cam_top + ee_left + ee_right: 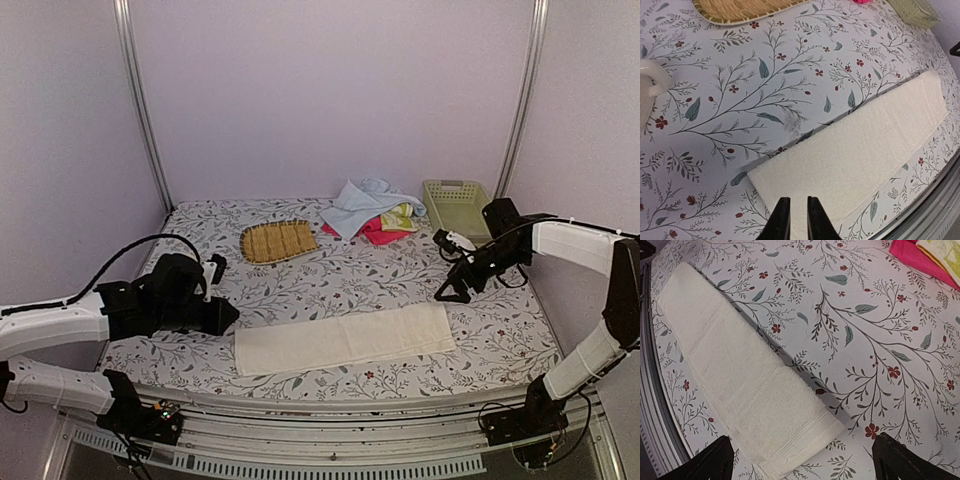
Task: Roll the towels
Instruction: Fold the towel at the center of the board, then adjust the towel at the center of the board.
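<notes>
A long cream-white towel (345, 340) lies flat and folded lengthwise near the table's front edge. My left gripper (225, 315) hovers just off its left end. In the left wrist view its fingertips (781, 210) stand a narrow gap apart over the cream towel (855, 150), with nothing between them. My right gripper (443, 266) is wide open above the table, over the towel's right end (790, 440), which lies between its spread fingers (715, 460). A light blue towel (355, 203), a pink one (375, 232) and a yellow-green one (400, 217) lie heaped at the back.
A tan woven mat (278, 241) lies at the back centre-left. A pale green lattice basket (457, 205) stands at the back right beside the heap. The table's metal front rail (655, 405) runs close along the cream towel.
</notes>
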`<state>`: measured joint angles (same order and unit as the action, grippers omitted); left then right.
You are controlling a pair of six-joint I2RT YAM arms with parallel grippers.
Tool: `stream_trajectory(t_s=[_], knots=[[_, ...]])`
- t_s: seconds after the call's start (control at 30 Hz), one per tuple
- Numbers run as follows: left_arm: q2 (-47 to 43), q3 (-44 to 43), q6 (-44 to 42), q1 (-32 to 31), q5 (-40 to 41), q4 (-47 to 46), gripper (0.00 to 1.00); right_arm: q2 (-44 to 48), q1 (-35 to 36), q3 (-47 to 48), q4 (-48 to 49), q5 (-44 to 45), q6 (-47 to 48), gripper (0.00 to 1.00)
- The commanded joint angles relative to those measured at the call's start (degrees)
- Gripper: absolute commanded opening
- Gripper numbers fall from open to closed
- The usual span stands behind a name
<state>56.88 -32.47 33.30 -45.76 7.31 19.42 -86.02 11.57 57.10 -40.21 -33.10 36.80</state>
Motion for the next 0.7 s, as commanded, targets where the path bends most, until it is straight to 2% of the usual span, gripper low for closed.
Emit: stream_trajectory(t_s=[0.0,0.07,0.2,0.37,0.43,0.57,0.67], knots=[[5.41,-4.38,-3.29,0.59,0.39,-0.19,0.07,0.20,2.06,4.34,5.55,7.17,-9.56,0.99],[7.21,-4.98,-4.11,0.74,0.37,-1.89,0.00,1.53,2.12,4.36,7.27,5.73,-8.81,0.99],[10.65,-6.40,-5.22,1.60,-1.93,-3.73,0.00,2.06,2.09,3.92,7.40,1.97,-4.85,0.99],[15.96,-8.27,-4.33,1.64,-5.48,-4.52,0.00,2.73,3.25,3.61,2.91,-1.34,0.15,0.99],[17.45,-8.59,-3.57,1.67,-7.43,-5.17,0.00,5.18,4.84,3.80,4.05,1.20,0.15,0.99],[18.77,-8.84,-2.41,1.49,-9.15,-5.62,0.00,11.07,5.31,2.64,11.02,5.87,-6.94,0.99],[19.23,-8.68,-2.48,1.55,-9.79,-6.30,0.00,13.37,5.62,1.98,11.26,5.86,-0.76,0.99]])
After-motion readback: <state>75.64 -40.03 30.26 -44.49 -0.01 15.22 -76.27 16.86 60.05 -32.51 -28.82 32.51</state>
